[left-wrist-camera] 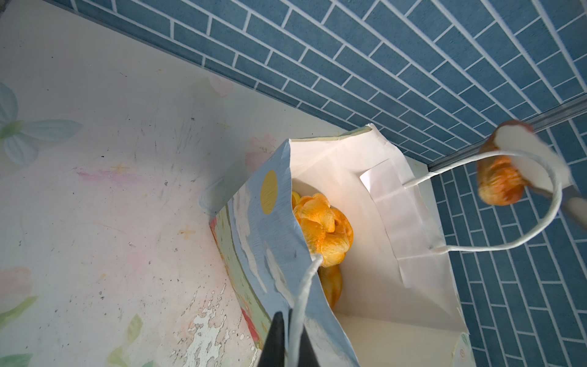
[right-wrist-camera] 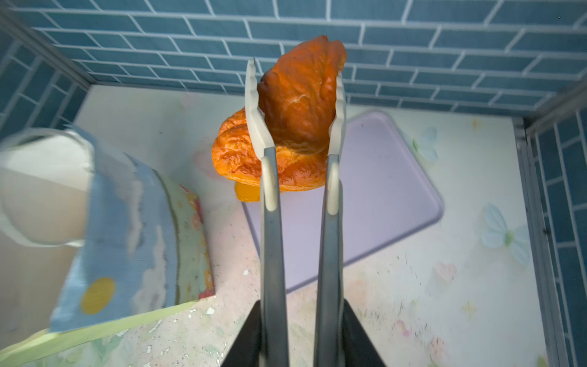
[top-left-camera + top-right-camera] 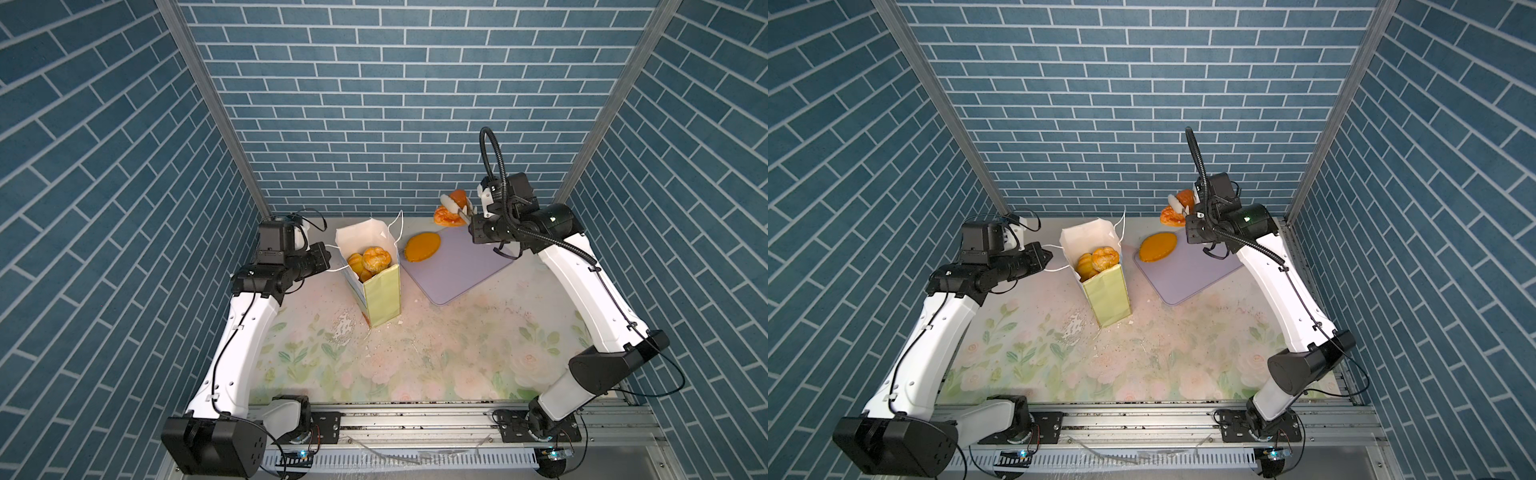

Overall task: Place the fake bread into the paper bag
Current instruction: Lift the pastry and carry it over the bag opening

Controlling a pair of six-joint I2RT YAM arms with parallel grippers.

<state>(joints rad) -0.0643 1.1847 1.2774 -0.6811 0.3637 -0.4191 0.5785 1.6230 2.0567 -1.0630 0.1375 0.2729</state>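
Between the white tips of the tongs [image 2: 271,254] gripped in the right jaws, a red-brown croissant [image 2: 301,95] is held aloft, clear of the table [image 3: 415,357]. A paler orange pastry [image 2: 235,152] is seen touching its underside; whether that one is also clamped cannot be told. The right jaws are closed narrowly on the metal arms of the tongs. Ahead of those jaws and beneath the tong tips, a flat round bun [image 3: 422,246] is seen lying on the corner of the lilac tray [image 3: 469,270] nearest the bag. Several golden rolls [image 3: 376,258] are already piled inside the paper bag [image 3: 380,295], which is stood upright between the two sets of jaws. The left jaws are pinched shut on a white cord handle [image 1: 303,292] of the bag, whose open mouth lies just ahead of them.
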